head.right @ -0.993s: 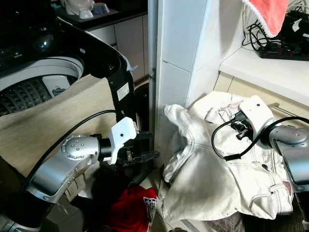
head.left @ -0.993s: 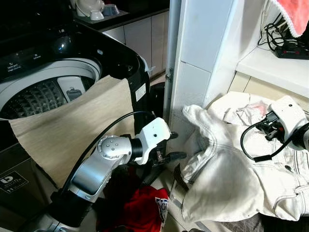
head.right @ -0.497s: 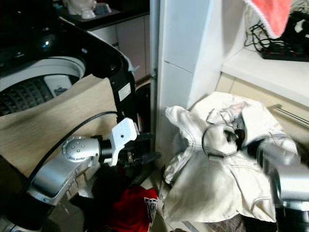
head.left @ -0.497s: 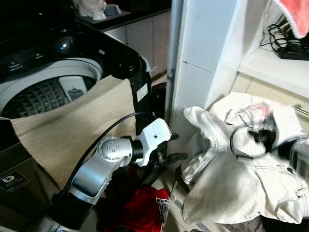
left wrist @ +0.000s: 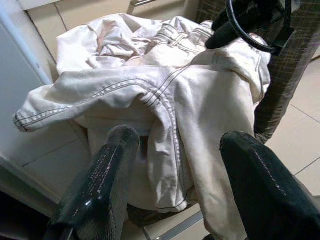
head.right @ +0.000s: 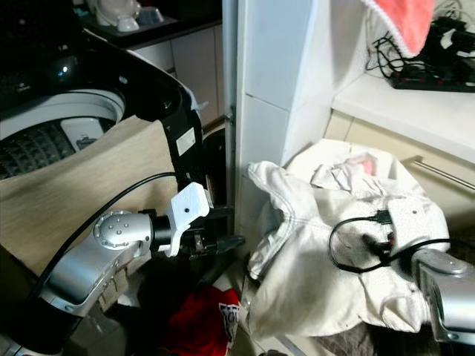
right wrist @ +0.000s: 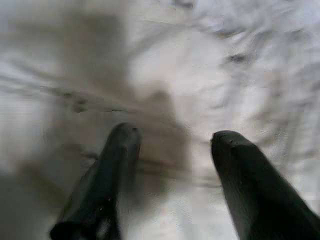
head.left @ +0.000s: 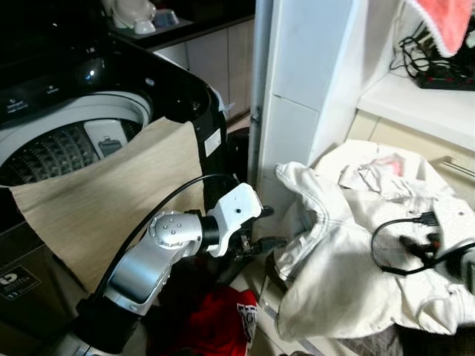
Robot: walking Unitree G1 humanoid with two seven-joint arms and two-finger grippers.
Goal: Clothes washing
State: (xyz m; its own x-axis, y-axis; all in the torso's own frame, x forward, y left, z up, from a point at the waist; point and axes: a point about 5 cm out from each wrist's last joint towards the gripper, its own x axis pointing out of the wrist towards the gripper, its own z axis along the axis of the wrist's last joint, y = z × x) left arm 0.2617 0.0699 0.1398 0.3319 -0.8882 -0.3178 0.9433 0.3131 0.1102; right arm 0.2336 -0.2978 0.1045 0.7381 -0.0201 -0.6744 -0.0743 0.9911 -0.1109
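A heap of white denim clothes lies over a wicker basket at the right. My right gripper is low over this heap, open, its fingers just above the white cloth with nothing between them. My left gripper is held out at the heap's left side, open and empty, beside the hanging white leg. A beige cloth hangs over the front rim of the open top-loading washing machine at the left.
A white pillar stands between the machine and the basket. On the floor below my left arm lies a red garment. A shelf at the upper right carries a power strip with cables; a pink towel hangs above it.
My right arm has dropped from above the heap down onto the white clothes. The left arm has stayed about where it was.
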